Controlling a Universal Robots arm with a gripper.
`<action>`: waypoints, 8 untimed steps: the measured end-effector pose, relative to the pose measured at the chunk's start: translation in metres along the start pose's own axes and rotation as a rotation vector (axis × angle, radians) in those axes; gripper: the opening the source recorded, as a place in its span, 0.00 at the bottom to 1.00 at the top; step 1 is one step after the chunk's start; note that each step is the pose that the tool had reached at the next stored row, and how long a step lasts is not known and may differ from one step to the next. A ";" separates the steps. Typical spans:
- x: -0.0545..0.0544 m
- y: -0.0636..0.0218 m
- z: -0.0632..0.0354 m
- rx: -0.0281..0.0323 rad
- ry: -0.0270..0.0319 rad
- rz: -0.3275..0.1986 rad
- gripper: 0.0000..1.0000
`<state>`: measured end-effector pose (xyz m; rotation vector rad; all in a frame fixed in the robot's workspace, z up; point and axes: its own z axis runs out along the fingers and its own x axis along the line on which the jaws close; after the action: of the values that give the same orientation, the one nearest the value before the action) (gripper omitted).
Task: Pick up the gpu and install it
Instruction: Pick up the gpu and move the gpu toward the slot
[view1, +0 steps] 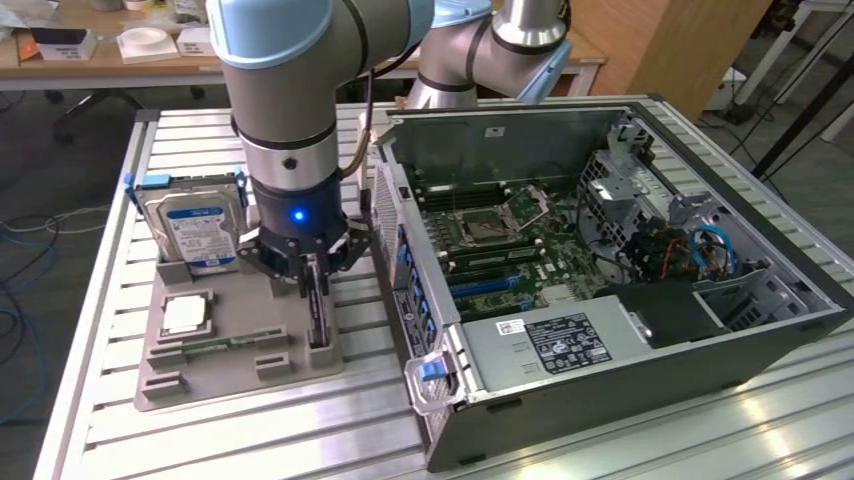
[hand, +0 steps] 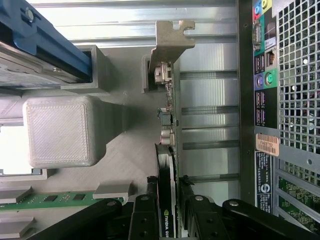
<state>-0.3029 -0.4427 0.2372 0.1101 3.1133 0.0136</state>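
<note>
The gpu (view1: 318, 322) is a thin black card standing on edge in a slot of the grey holder tray (view1: 227, 385), beside the open computer case (view1: 747, 345). My gripper (view1: 314, 285) comes straight down over it. In the wrist view the gpu (hand: 166, 160) runs away from me, with its grey metal bracket (hand: 170, 42) at the far end. The gripper (hand: 167, 192) has one black finger pressed against each face of the card, shut on it. The card's lower edge still sits in the tray.
The tray also holds a silver hard drive (view1: 194, 230) upright, a processor (view1: 184, 315) and a green memory stick (view1: 230, 345). The case's rear panel (hand: 280, 100) with ports stands close beside the card. The motherboard (view1: 501, 235) lies exposed inside. All rest on a slatted metal table (view1: 107, 200).
</note>
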 end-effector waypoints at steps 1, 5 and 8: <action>0.000 0.0000 0.0000 0.0000 0.0000 0.000 0.31; 0.000 0.0000 -0.0001 0.0002 0.0001 0.000 0.26; 0.000 0.0000 0.0000 0.0001 0.0000 0.000 0.26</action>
<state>-0.3029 -0.4427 0.2372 0.1101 3.1133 0.0134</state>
